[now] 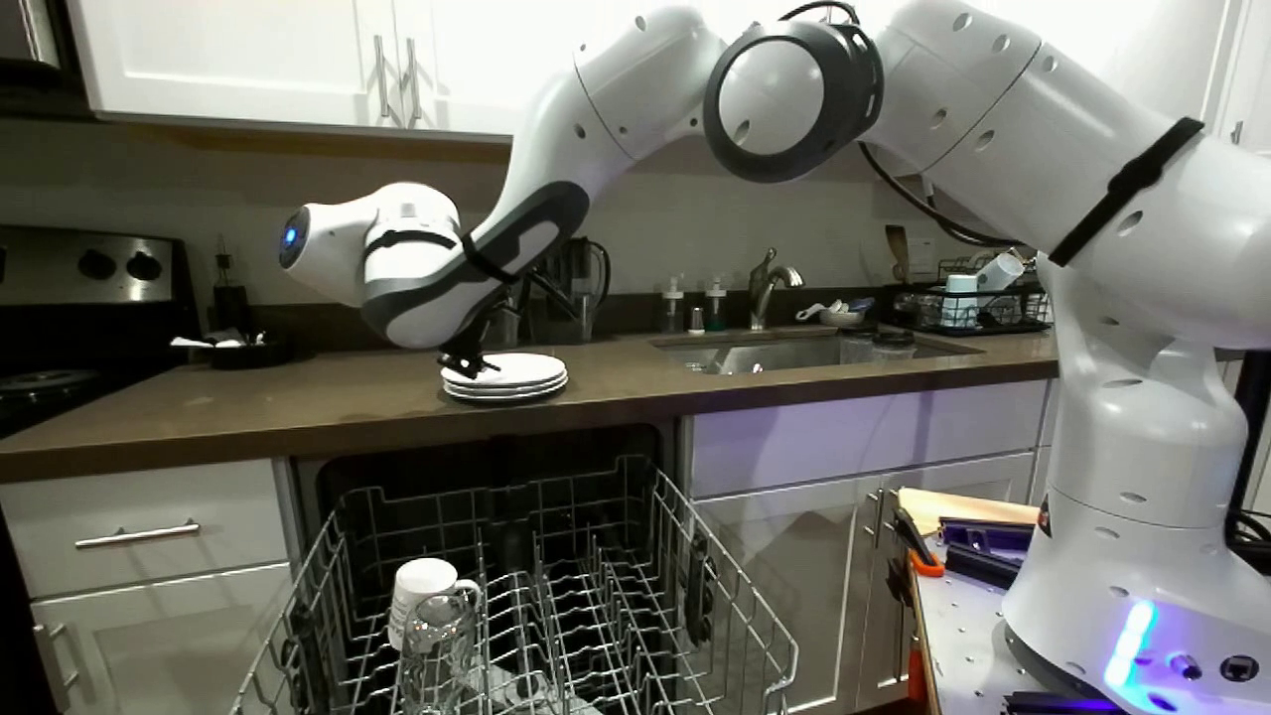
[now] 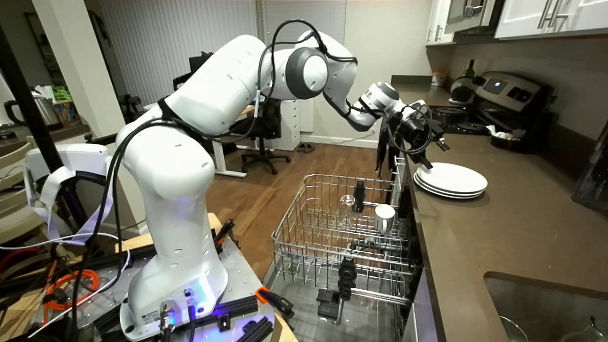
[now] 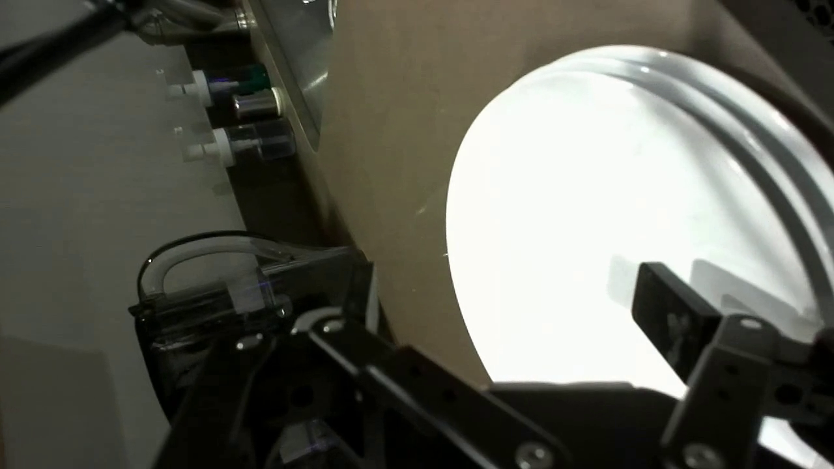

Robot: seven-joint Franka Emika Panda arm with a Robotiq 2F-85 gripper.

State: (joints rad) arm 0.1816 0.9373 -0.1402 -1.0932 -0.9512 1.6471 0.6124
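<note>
While the black gripper [image 3: 518, 309] stands wide, glossy round white plates [image 2: 453, 178] lie stacked near it on brown countertop [image 2: 513, 228].

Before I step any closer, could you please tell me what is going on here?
A robot arm has its open gripper at the edge of a stack of white plates on the kitchen counter. It holds nothing; in the wrist view one finger shows over the plates, the other past their edge, and whether either touches them I cannot tell. Below counter level, a pulled-out dishwasher rack carries a white mug and a clear glass.
</note>
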